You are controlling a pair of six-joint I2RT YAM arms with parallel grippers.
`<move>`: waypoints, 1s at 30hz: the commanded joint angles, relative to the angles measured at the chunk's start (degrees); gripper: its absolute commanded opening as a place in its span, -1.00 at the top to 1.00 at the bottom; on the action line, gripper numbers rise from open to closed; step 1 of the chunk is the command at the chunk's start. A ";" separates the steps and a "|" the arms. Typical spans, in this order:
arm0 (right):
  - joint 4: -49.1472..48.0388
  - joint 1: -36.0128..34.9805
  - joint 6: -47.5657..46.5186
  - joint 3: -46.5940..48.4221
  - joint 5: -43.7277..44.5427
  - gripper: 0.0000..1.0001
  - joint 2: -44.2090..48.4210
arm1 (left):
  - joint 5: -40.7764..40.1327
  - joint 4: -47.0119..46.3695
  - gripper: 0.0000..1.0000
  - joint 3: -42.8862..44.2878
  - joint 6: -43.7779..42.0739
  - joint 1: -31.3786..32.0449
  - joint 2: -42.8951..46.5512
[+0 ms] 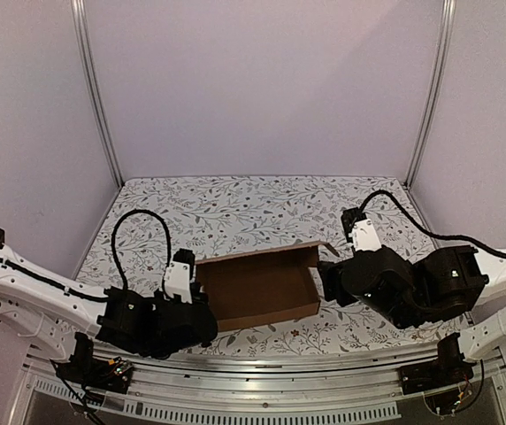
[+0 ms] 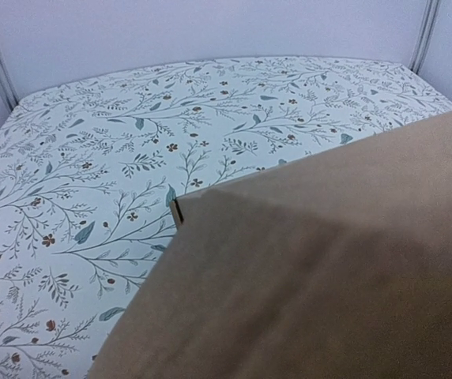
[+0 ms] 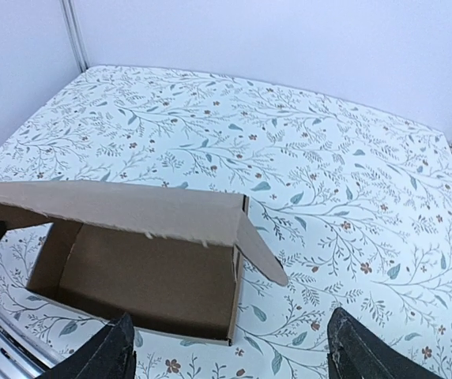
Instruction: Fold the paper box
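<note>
A table with a white, leaf-and-flower printed top is seen. A shallow, rectangular, plain brown cardboard paper box is set open-topped at the middle of the table's near edge, with a small flap splayed outward at its far right corner. The left gripper is closed at the box's left end; whether cardboard is pinched cannot be told. The right gripper is placed just beside the box's right end, its jaws spread wide with nothing between them.

Soft, even light; paper box blurred (left wrist view).
</note>
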State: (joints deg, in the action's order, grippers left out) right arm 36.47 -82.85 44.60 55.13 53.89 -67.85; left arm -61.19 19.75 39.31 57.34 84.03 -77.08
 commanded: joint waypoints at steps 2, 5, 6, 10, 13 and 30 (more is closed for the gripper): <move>-0.34 -0.20 -13.13 9.94 -1.19 -0.71 -0.92 | 4.85 7.53 1.00 1.18 2.50 1.65 -2.90; -2.77 2.00 -19.64 15.30 -5.41 -0.73 -3.84 | 4.63 8.32 1.00 1.87 2.69 1.98 -3.48; -3.79 3.19 -20.83 16.76 -7.55 -0.73 -4.58 | 4.53 8.57 1.00 2.05 2.87 2.06 -3.63; -7.52 7.25 -24.99 21.21 -13.84 -0.73 -10.26 | 4.33 8.84 0.97 2.63 3.14 2.27 -4.38; -9.53 9.33 -26.49 24.35 -16.39 -0.73 -14.65 | 3.87 9.82 0.90 3.47 3.85 2.41 -5.43; -18.72 16.04 -22.84 22.95 -24.51 -0.68 -31.47 | 5.18 13.19 0.28 5.59 4.46 4.24 -5.70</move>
State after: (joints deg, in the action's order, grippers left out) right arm 20.78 -66.78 19.03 80.14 31.18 -96.99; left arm -57.41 31.16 43.48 62.24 86.32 -83.50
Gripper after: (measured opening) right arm 0.844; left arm 0.328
